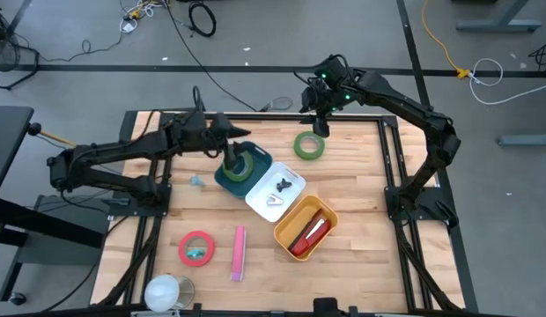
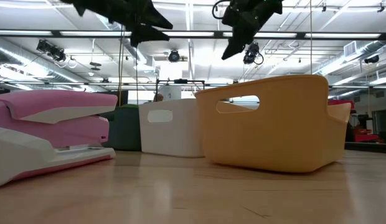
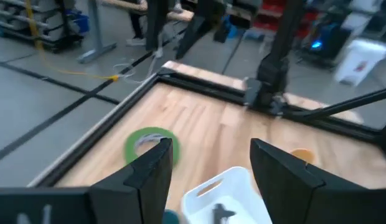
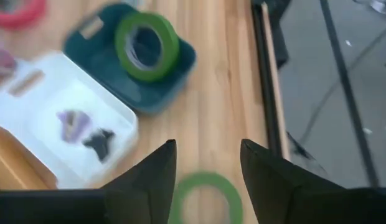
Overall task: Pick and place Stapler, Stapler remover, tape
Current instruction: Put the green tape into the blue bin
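Over the counter's (image 1: 343, 211) twelve o'clock side, right claw (image 1: 320, 126) hangs fingers apart above loose green tape (image 1: 309, 145), left claw (image 1: 242, 134) apart over teal bin's (image 1: 222, 178) tape; pink stapler (image 1: 239, 253) left, remover (image 1: 284, 186) binned.

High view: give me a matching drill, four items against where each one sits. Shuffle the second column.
Items:
1. Red plastic stapler
2. Small black staple remover
3. Green tape roll leaning upright
4. Red tape roll

Places:
A. Dark teal plastic bin
B. Bare wooden table
C. Yellow plastic bin
D. White plastic bin

Pairs: 1-C, 2-D, 3-A, 4-B
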You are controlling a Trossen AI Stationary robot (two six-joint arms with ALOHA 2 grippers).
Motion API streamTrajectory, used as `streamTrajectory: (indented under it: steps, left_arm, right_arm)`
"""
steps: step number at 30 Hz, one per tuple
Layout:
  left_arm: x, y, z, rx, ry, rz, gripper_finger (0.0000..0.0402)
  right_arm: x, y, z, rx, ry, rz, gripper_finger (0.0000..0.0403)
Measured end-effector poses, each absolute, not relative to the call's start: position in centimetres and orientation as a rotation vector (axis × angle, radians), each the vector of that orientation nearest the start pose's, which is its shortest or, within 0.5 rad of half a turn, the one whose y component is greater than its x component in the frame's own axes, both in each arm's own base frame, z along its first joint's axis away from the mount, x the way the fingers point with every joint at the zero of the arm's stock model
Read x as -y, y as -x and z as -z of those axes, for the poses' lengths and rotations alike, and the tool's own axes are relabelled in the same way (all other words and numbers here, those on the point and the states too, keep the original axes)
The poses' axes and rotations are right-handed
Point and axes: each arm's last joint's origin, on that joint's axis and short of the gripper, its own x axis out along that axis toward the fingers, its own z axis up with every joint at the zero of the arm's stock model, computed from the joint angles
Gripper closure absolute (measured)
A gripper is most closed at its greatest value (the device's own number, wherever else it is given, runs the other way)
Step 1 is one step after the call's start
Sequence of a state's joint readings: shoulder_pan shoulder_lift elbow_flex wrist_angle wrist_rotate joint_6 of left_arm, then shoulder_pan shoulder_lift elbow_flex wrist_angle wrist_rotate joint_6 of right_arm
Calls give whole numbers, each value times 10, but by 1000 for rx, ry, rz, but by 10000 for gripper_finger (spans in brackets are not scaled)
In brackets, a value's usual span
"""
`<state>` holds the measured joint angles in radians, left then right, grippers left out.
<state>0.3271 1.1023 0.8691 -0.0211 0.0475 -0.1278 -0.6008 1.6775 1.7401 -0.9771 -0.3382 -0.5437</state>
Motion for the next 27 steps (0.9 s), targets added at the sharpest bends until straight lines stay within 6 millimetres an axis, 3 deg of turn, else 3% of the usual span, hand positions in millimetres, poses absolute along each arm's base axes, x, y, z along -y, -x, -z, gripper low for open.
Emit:
streamTrajectory:
  steps: [8,16,20,27]
  left_arm:
    - [-78,-229,-360,-258,51,-334,211]
    - [-77,-228,-363,-270,50,-325,216]
    - [-77,-228,-362,-285,63,-305,216]
    - [-77,-228,-362,-281,63,-304,216]
  right_arm:
    - [187,-285,-360,-979,172,48,224]
    - [186,-282,-354,-1038,209,25,224]
    - [187,-281,-333,-1098,215,-1,224]
    - [187,-279,-276,-1192,207,-13,224]
